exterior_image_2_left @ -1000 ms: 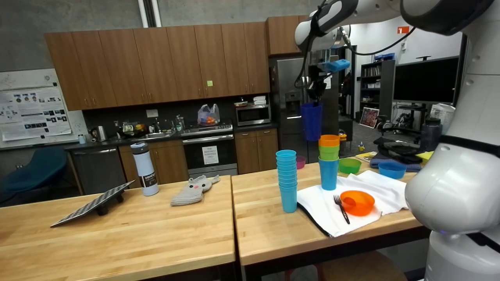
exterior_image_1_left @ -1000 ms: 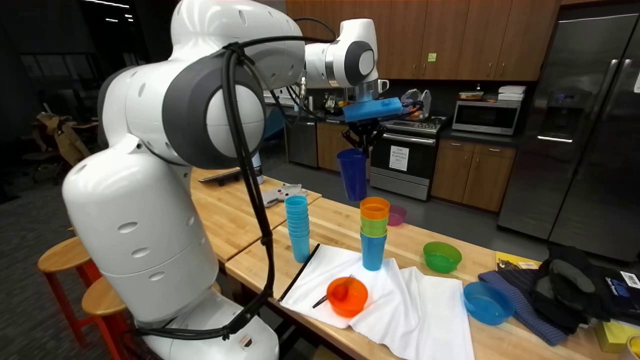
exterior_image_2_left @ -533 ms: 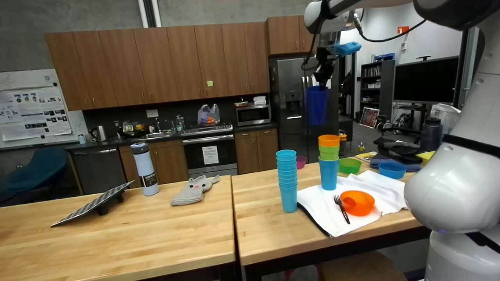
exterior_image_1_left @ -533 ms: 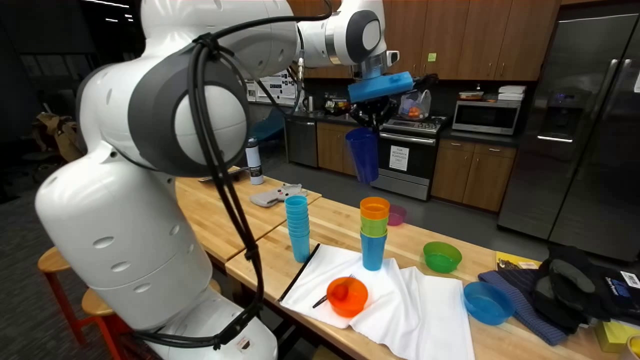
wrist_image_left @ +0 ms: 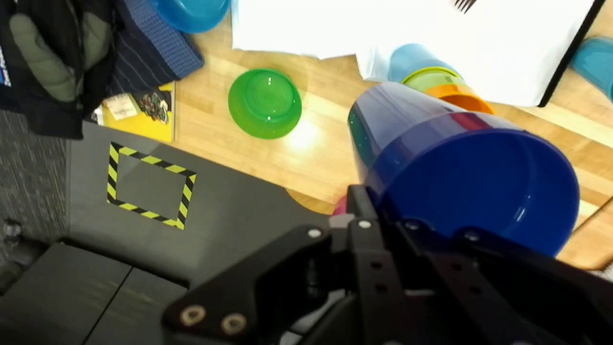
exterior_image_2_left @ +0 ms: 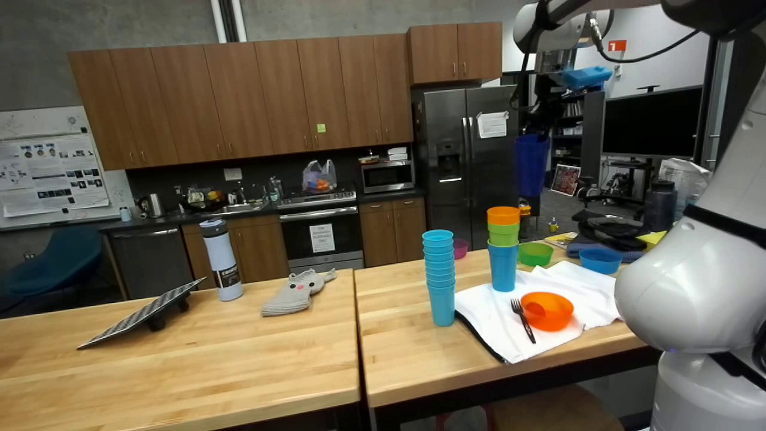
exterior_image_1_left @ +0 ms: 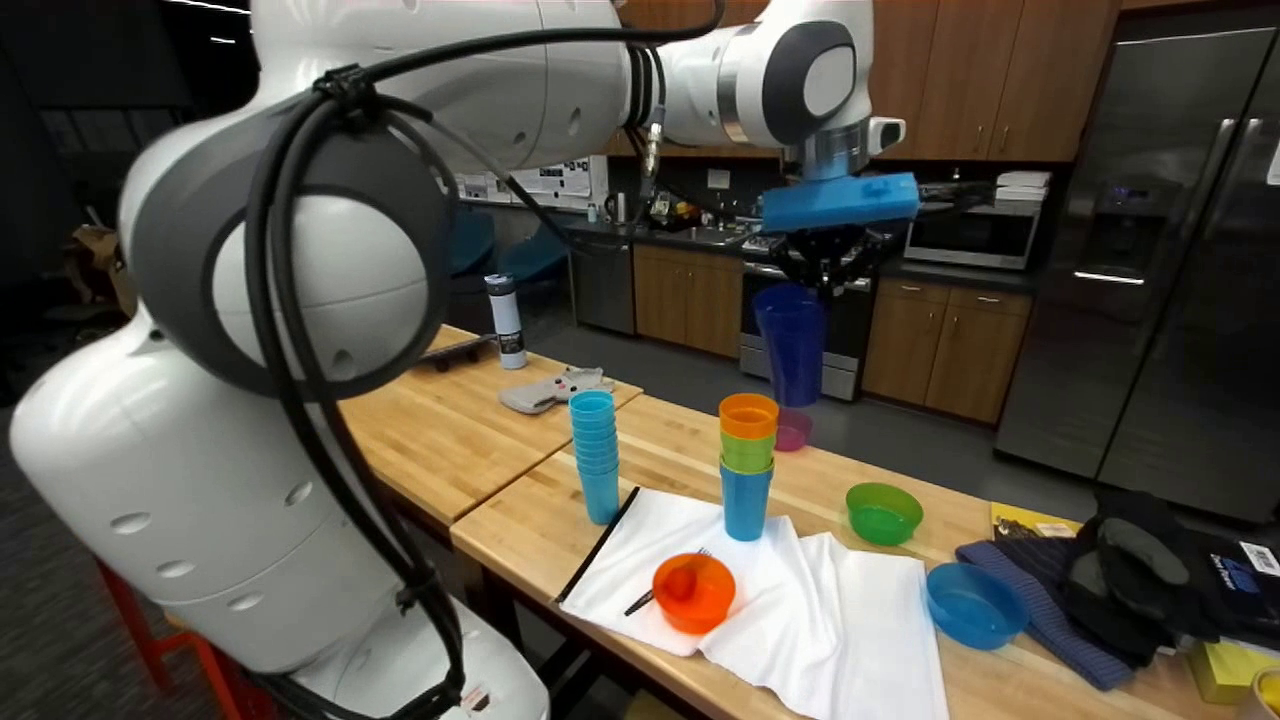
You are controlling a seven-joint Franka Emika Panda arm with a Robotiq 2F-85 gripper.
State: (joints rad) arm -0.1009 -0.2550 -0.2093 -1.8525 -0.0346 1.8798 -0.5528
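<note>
My gripper (wrist_image_left: 376,206) is shut on the rim of a dark blue cup (wrist_image_left: 479,187), with one finger inside the cup and one outside. The cup hangs in the air, nearly upright, in both exterior views (exterior_image_1_left: 792,345) (exterior_image_2_left: 531,164). It is above and to the side of a stack of an orange cup (exterior_image_1_left: 748,415), a green cup (exterior_image_1_left: 747,456) and a blue cup (exterior_image_1_left: 745,505), apart from it. A stack of several light blue cups (exterior_image_2_left: 440,278) stands on the table farther off. A green bowl (wrist_image_left: 265,103) shows below the gripper in the wrist view.
An orange bowl (exterior_image_1_left: 694,595) and a fork (exterior_image_2_left: 523,321) lie on a white cloth (exterior_image_1_left: 880,610). A blue bowl (exterior_image_1_left: 976,605), a magenta bowl (exterior_image_1_left: 793,430) and dark gloves (exterior_image_1_left: 1130,570) are on the table. A bottle (exterior_image_2_left: 222,260) and a grey knitted item (exterior_image_2_left: 299,292) are on the adjoining table.
My gripper rose with the dark blue cup, then moved to the right in both exterior views, past the stack with the orange cup. The things on the tables have not moved.
</note>
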